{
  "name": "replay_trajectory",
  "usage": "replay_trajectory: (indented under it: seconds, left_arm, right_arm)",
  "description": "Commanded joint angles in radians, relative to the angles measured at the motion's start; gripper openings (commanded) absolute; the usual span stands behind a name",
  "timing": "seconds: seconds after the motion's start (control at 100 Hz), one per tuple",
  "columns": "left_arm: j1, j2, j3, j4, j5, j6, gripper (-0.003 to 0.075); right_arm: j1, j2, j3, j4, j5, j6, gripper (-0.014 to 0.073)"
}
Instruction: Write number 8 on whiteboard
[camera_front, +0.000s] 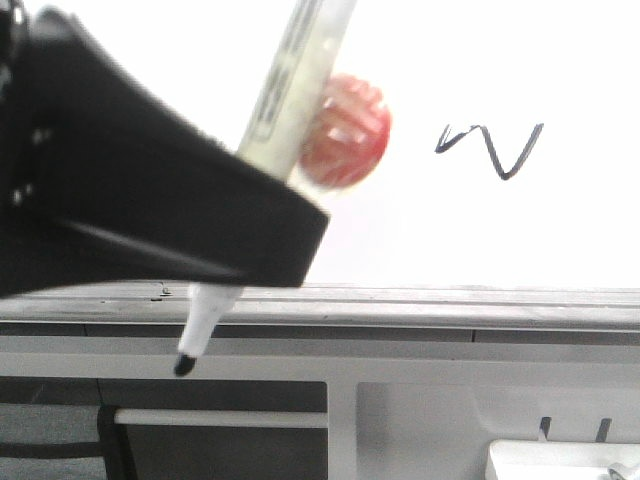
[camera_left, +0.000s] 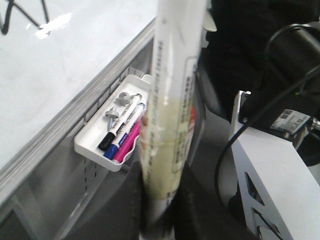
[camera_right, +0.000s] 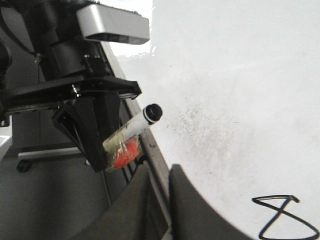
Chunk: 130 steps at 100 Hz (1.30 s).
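- A whiteboard (camera_front: 520, 60) fills the upper part of the front view. It is glossy white, with faint grey smudges in the right wrist view and a bright glare patch in the left wrist view.
- A grey rail (camera_front: 450, 305) runs along the board's lower edge.
- The left pincer (camera_front: 235, 215), black and close to the front camera, is clenched on a marker (camera_front: 290, 90). The marker slants, its black tip (camera_front: 184, 365) pointing down below the rail and off the board.
- Yellowish tape and a red round piece (camera_front: 345, 130) sit on the marker's barrel beside the pincer.
- The right pincer (camera_right: 159, 200) shows two dark fingers at the edge of its own wrist view, with a narrow gap between them and nothing held; it looks released.
- The number 8 (camera_right: 284, 216) is a black line figure on the board. In the right wrist view it reads as a loop crossing into a second loop; in the front view it looks like a small loop joined to a zigzag, to the right of the marker.
- A small white tray (camera_left: 92, 150) hangs just below the rail. It holds pens lying side by side: one with a black cap (camera_left: 107, 141), one blue (camera_left: 112, 149), one pink (camera_left: 127, 142), plus some grey metal clips (camera_left: 122, 99) at the far end.
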Motion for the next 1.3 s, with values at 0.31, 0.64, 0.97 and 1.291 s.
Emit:
replay_trajectory:
  seconds: [0.31, 0.64, 0.97, 1.291]
  left_arm:
    - [0.002, -0.001, -0.067, -0.219, -0.306, 0.013, -0.002]
    - [0.007, 0.135, -0.176, -0.219, -0.376, 0.013, -0.002]
    - [0.007, 0.236, -0.253, -0.219, -0.488, 0.01, -0.002]
    - [0.007, 0.304, -0.301, -0.219, -0.591, -0.094, -0.002]
  right_arm:
    - [-0.002, -0.062, -0.035, -0.017, -0.183, 0.115, -0.0063]
    - [-0.002, -0.062, -0.035, -0.017, -0.358, 0.115, -0.0063]
    - [-0.002, -0.062, -0.035, -0.014, -0.355, 0.115, -0.0063]
    - [-0.002, -0.062, -0.035, -0.014, -0.355, 0.115, -0.0063]
